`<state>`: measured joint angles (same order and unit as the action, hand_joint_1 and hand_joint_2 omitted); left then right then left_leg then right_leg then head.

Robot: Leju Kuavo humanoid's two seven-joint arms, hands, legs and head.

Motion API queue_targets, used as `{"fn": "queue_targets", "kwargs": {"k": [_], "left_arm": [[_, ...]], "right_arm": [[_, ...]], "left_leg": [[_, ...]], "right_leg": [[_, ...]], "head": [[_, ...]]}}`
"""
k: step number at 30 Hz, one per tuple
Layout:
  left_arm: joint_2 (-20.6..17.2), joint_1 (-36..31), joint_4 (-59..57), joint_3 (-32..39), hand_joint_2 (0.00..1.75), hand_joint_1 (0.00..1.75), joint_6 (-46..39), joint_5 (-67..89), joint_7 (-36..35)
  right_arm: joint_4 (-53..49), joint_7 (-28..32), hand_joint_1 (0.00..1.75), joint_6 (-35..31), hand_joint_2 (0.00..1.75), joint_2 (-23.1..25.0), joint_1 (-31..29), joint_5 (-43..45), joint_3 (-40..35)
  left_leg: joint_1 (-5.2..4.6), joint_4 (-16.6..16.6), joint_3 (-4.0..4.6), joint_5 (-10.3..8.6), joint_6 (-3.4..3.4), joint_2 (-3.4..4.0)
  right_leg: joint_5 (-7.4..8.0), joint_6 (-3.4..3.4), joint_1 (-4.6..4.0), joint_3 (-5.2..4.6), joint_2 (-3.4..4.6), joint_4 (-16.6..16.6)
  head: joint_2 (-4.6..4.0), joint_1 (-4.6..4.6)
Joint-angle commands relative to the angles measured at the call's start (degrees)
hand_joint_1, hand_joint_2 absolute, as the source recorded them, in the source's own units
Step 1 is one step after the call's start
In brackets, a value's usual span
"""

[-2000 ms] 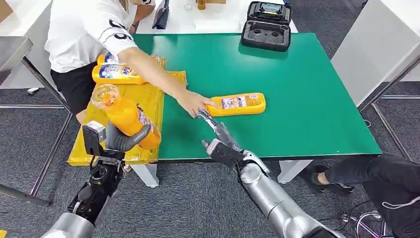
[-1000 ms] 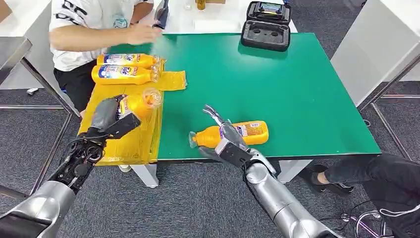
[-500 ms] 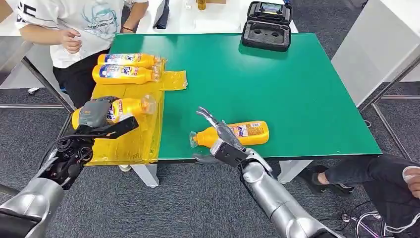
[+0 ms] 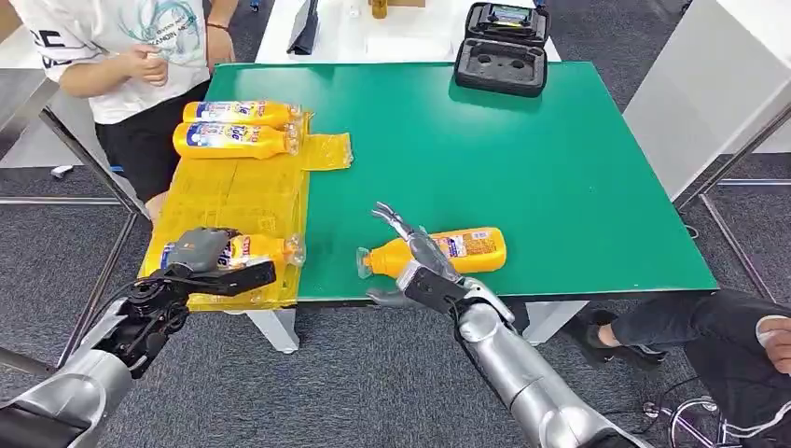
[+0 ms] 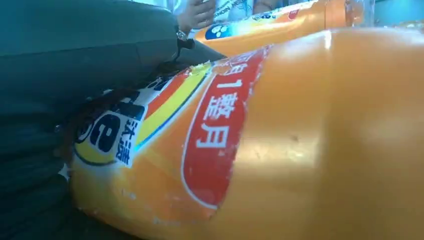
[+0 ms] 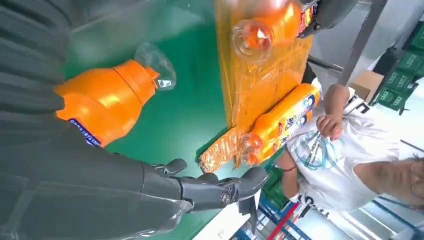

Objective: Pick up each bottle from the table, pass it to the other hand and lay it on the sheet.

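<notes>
Desk in green carries the yellow sheet along its left edge, two bottles lying at the far end. Left robot hand clamps a third bottle down on the sheet's near end. Right robot hand, fingers spread, hovers over the fourth bottle on the desk.

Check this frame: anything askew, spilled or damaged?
Nothing spilled or damaged. The yellow sheet is crumpled and hangs over the table's edge. The left robot hand holds a bottle at its near end.

At lower right, the silver, rounded metal right arm ended in a dark grey many-fingered right hand; black cables ran along the silver left arm at lower left.
</notes>
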<state>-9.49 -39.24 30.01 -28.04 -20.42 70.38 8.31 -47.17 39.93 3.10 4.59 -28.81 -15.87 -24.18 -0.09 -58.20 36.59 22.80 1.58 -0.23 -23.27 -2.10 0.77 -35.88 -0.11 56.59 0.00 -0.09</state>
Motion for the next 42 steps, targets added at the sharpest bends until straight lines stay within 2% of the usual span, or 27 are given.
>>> {"fn": "queue_targets", "kwargs": {"k": [1,4,5,7,8,17,19,21,22,23,24,25,27,29,32,41,42], "left_arm": [[-0.1,-1.2,-1.8,-0.7,1.75,1.62,1.7,1.7,-0.1],[-0.1,-1.2,-1.8,-0.7,1.75,1.62,1.7,1.7,-0.1],[-0.1,-1.3,-1.9,-0.7,1.75,1.68,1.9,1.8,-0.1],[0.4,-1.2,-1.7,0.3,1.75,1.62,1.8,1.8,0.1],[1.1,-2.2,-2.2,0.5,1.75,1.57,2.4,2.9,-0.5],[1.1,-2.3,-2.2,0.6,1.75,1.57,2.5,2.9,-0.5],[1.2,-2.7,-2.8,0.6,1.75,1.5,3.3,3.0,-0.5],[1.5,-3.6,-3.9,0.3,1.75,1.31,5.2,3.7,-0.3],[1.6,-4.1,-4.3,-0.1,1.75,1.36,6.1,4.3,0.0],[1.9,-4.8,-4.9,-0.3,1.75,1.12,7.0,4.6,0.1],[2.1,-5.3,-5.2,-0.4,1.75,0.99,7.5,4.9,0.2],[2.2,-6.0,-5.8,-0.5,1.75,0.75,8.7,5.0,0.3],[2.2,-6.6,-6.3,-0.4,1.75,0.68,10.4,5.0,0.9],[1.9,-6.7,-6.8,-0.1,1.75,0.38,11.6,4.9,1.3],[1.6,-6.5,-7.1,-0.1,1.75,0.14,11.7,4.9,1.3],[1.6,-6.5,-7.1,-0.1,1.75,0.12,11.7,4.9,1.3],[1.6,-6.5,-7.1,-0.1,1.75,0.05,11.8,4.9,1.3]], "right_arm": [[4.1,0.0,0.0,0.7,1.75,0.1,-2.1,-0.6,1.1],[4.1,0.0,0.0,0.7,1.75,0.1,-2.1,-0.6,1.1],[4.1,0.0,0.0,0.7,1.75,0.1,-2.1,-0.6,1.1],[4.1,0.1,0.0,0.7,1.75,0.2,-2.0,-0.7,1.3],[4.6,0.1,0.0,0.6,1.75,0.0,-1.6,-1.0,1.3],[4.6,0.1,0.0,0.7,1.75,0.1,-1.5,-1.0,1.2],[4.7,0.0,0.0,0.6,1.75,0.1,-1.6,-1.0,1.3],[5.2,0.0,0.0,0.5,1.75,0.2,-1.9,-1.1,1.3],[5.5,0.0,0.0,0.5,1.75,0.3,-2.0,-1.1,1.4],[5.5,0.0,0.0,0.4,1.75,0.2,-2.0,-1.1,1.4],[5.6,0.0,0.0,0.3,1.75,0.2,-1.9,-1.1,1.5],[5.6,0.1,0.0,0.4,1.75,0.2,-1.8,-1.2,1.4],[5.6,0.1,0.0,0.5,1.75,0.3,-1.5,-1.2,1.4],[5.6,0.1,0.0,0.7,1.75,0.5,-1.5,-1.3,1.2],[5.7,0.1,0.0,0.7,1.75,0.6,-1.6,-1.3,1.2],[5.7,0.1,0.0,0.7,1.75,0.6,-1.6,-1.3,1.2],[5.7,0.1,0.0,0.7,1.75,0.5,-1.6,-1.3,1.3]], "left_leg": [[0.07,0.0,-0.31,0.13,-0.1,0.01],[0.07,0.0,-0.31,0.13,-0.1,0.01],[0.03,0.0,-0.19,0.08,-0.06,0.03],[0.08,0.0,-0.4,0.18,-0.11,0.05],[0.05,0.0,-0.24,0.1,-0.07,0.02],[0.08,0.0,-0.33,0.16,-0.1,-0.03],[0.08,0.0,-0.32,0.15,-0.1,-0.04],[0.08,0.0,-0.28,0.14,-0.09,-0.05],[0.06,0.0,-0.16,0.07,-0.06,-0.06],[0.08,0.0,-0.26,0.13,-0.08,-0.05],[0.05,0.0,-0.15,0.06,-0.06,-0.05],[0.07,0.0,-0.25,0.12,-0.08,-0.08],[0.07,0.0,-0.22,0.1,-0.07,-0.08],[0.06,0.0,-0.19,0.08,-0.07,-0.05],[0.07,0.0,-0.31,0.15,-0.1,0.02],[0.06,0.0,-0.21,0.09,-0.07,0.0],[0.08,0.0,-0.31,0.14,-0.09,0.0]], "right_leg": [[-0.12,0.09,-0.07,0.33,0.0,0.0],[-0.12,0.09,-0.07,0.33,0.0,0.0],[-0.07,0.05,-0.03,0.18,0.02,0.0],[-0.15,0.1,-0.08,0.4,0.04,0.0],[-0.09,0.06,-0.05,0.25,0.01,0.0],[-0.16,0.09,-0.08,0.37,-0.04,0.0],[-0.15,0.09,-0.08,0.35,-0.05,0.0],[-0.14,0.08,-0.08,0.32,-0.07,0.0],[-0.08,0.06,-0.06,0.19,-0.07,0.0],[-0.14,0.08,-0.08,0.3,-0.06,0.0],[-0.07,0.05,-0.05,0.18,-0.05,0.0],[-0.13,0.07,-0.07,0.3,-0.09,0.0],[-0.11,0.06,-0.06,0.26,-0.09,0.0],[-0.09,0.06,-0.06,0.22,-0.06,0.0],[-0.13,0.08,-0.07,0.32,0.01,0.0],[-0.08,0.06,-0.06,0.23,-0.01,0.0],[-0.12,0.08,-0.08,0.34,-0.01,0.0]], "head": [[0.0,0.0],[0.0,0.0],[0.0,0.0],[0.0,0.0],[0.0,0.02],[0.0,0.02],[0.0,0.0],[0.0,0.0],[0.0,0.02],[0.0,0.0],[0.0,0.02],[0.0,0.0],[0.0,0.0],[0.0,0.02],[0.0,0.0],[0.0,0.0],[0.0,0.02]]}}
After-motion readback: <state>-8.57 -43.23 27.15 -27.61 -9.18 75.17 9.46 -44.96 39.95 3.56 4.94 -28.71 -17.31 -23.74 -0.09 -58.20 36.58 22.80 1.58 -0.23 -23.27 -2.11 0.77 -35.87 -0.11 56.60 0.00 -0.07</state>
